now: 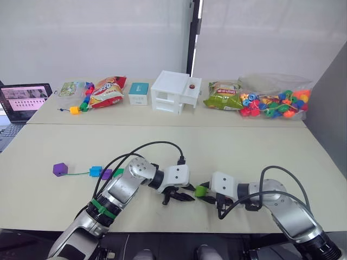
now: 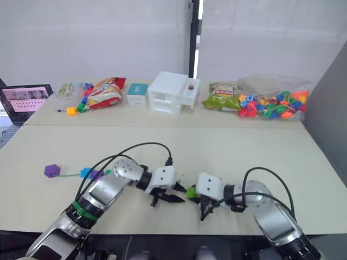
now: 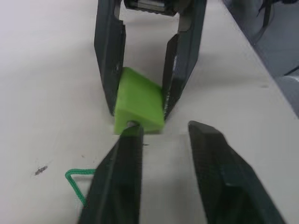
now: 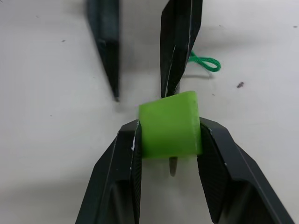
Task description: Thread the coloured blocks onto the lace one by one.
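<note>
My right gripper (image 4: pixel 169 125) is shut on the light green block (image 4: pixel 170 123), holding it just above the table near the front edge. The lace's grey tip (image 4: pixel 173 165) pokes out of the block's hole on the right gripper's side. My left gripper (image 3: pixel 162 128) is open right in front of that block (image 3: pixel 138 105), one finger (image 3: pixel 119 172) lying along the lace's entry into the hole. The green lace (image 1: pixel 78 173) trails left through a dark green block (image 1: pixel 117 172), a purple block (image 1: pixel 106 174) and a blue block (image 1: pixel 95 171) to a purple block (image 1: pixel 60 169).
Along the back of the table stand a white drawer box (image 1: pixel 176 92), a teal box (image 1: pixel 138 93), snack bags (image 1: pixel 108 91), a bag of round beads (image 1: pixel 276 103) and a yellow cube on a beaded cord (image 1: pixel 74 110). A laptop (image 1: pixel 24 97) sits far left.
</note>
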{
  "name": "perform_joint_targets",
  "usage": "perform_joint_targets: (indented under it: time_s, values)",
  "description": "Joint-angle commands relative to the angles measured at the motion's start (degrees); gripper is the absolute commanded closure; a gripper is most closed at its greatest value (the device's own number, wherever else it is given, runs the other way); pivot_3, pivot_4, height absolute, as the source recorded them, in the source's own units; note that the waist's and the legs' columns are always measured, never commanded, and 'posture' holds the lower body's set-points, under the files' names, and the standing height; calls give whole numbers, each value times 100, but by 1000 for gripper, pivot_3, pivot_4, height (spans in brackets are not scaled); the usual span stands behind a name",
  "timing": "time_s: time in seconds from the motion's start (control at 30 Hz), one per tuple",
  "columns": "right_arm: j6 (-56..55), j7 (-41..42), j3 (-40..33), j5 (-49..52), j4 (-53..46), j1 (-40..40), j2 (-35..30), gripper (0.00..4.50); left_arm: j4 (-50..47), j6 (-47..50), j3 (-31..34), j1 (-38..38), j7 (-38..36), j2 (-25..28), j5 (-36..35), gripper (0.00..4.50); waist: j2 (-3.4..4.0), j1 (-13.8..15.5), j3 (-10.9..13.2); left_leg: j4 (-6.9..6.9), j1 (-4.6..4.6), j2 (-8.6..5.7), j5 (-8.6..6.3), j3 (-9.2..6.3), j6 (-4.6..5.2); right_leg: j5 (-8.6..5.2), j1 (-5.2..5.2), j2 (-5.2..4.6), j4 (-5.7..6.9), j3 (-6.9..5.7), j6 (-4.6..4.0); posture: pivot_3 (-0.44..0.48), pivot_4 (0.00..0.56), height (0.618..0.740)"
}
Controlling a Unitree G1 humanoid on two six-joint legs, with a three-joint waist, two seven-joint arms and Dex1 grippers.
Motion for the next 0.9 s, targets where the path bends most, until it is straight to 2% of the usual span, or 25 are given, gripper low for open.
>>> perform_joint_targets:
  time_s: [0.03, 0.07, 0.33, 0.63, 0.9]
  values:
    - [62, 102, 210, -2, 55, 102, -7, 3364, -521, 88, 482, -65, 61, 301, -183, 1412, 0, -21, 0, -1, 0, 3, 0, 0, 0, 0, -1, 2, 2, 0, 0, 0, 150, 740]
    - [51, 105, 218, 1, 66, 95, -7, 3364, -552, 99, 535, -35, 61, 397, -197, 1121, 1, -28, -1, -3, 3, 3, 0, -1, 0, 0, -1, 2, 3, 0, 0, 0, 150, 740]
    - [53, 126, 376, 26, 45, -37, 133, 3364, -702, 37, 734, 85, 108, 794, -217, 1095, 1, -48, -1, -6, 7, 3, 0, 0, 0, 0, 1, 3, 1, 0, 0, 0, 150, 740]
    - [506, 129, 779, -176, 44, -251, 329, 3364, -793, -9, 232, 48, 317, 441, 25, 1095, 1, -177, -1, -8, 14, 6, 0, -1, 1, 0, 3, 7, 7, 0, -1, 0, 150, 740]
    - [608, 79, 783, -205, -91, -205, 360, 3364, -510, -251, 323, 34, 263, 687, 63, 1095, 1, -181, -1, -10, 30, 5, -2, -1, 4, -1, 1, 5, 42, 1, -2, 0, 150, 740]
